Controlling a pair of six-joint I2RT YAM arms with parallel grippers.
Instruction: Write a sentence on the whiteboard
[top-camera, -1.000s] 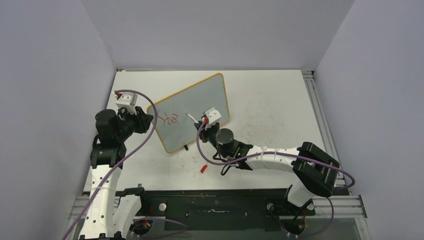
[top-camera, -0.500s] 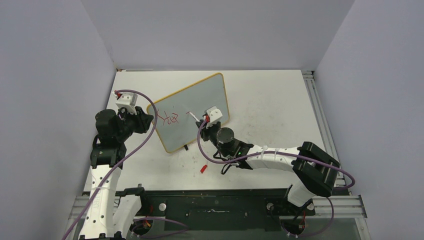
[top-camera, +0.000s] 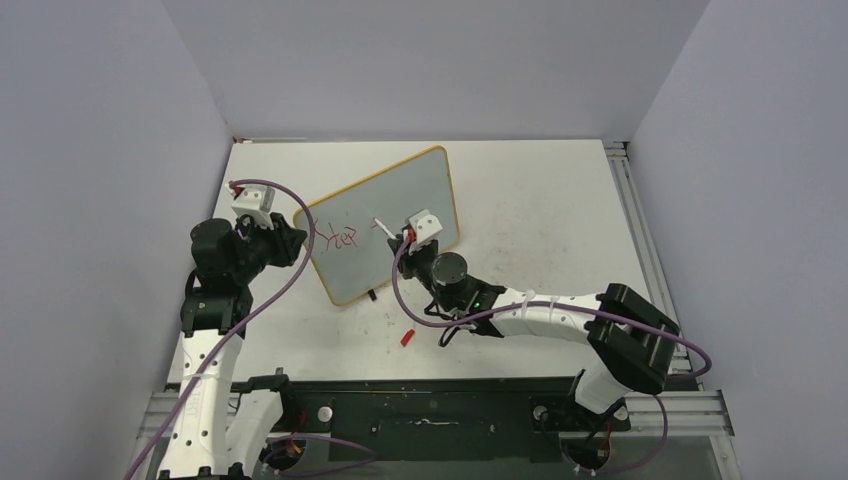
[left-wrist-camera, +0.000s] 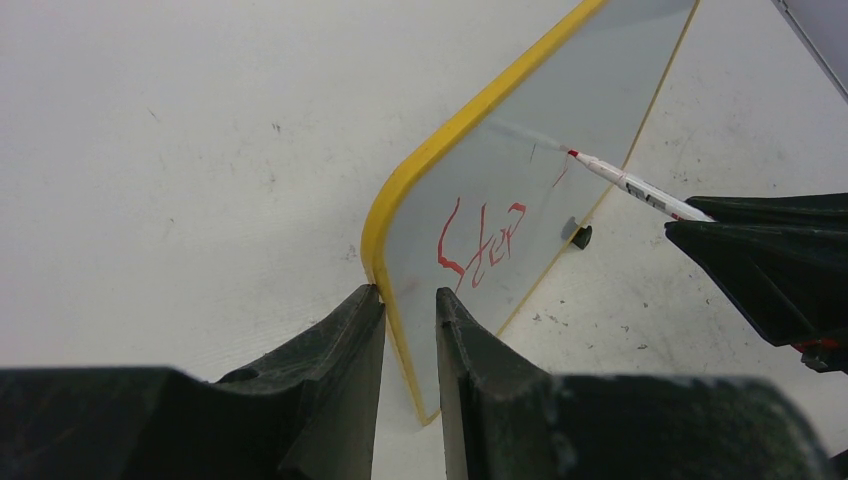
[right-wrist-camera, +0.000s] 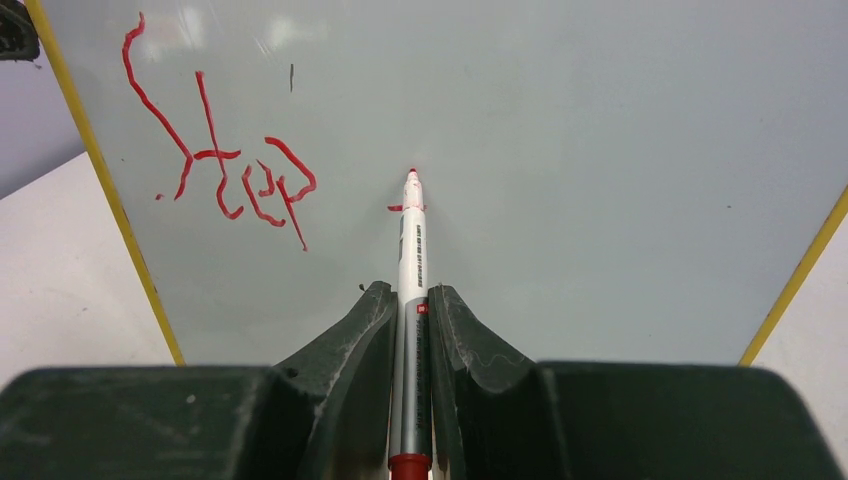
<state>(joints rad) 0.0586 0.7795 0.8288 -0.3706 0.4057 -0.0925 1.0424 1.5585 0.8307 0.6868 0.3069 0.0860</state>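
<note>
The whiteboard (top-camera: 385, 220) stands tilted on the table, pale grey with a yellow frame; it also shows in the left wrist view (left-wrist-camera: 540, 150) and the right wrist view (right-wrist-camera: 600, 150). The sentence (right-wrist-camera: 225, 175) reads "Step" in red, with a short red stroke at the marker tip; it also shows in the left wrist view (left-wrist-camera: 480, 240). My left gripper (left-wrist-camera: 408, 300) is shut on the whiteboard's left edge. My right gripper (right-wrist-camera: 410, 295) is shut on a white marker (right-wrist-camera: 411, 250) whose red tip touches the board to the right of "Step".
A small red marker cap (top-camera: 407, 337) lies on the white table (top-camera: 540, 220) in front of the board. One black foot (left-wrist-camera: 581, 237) of the board rests on the table. Grey walls close in the left, back and right.
My right gripper with the marker has shifted slightly up and left along the board. The left gripper and the board have not moved.
</note>
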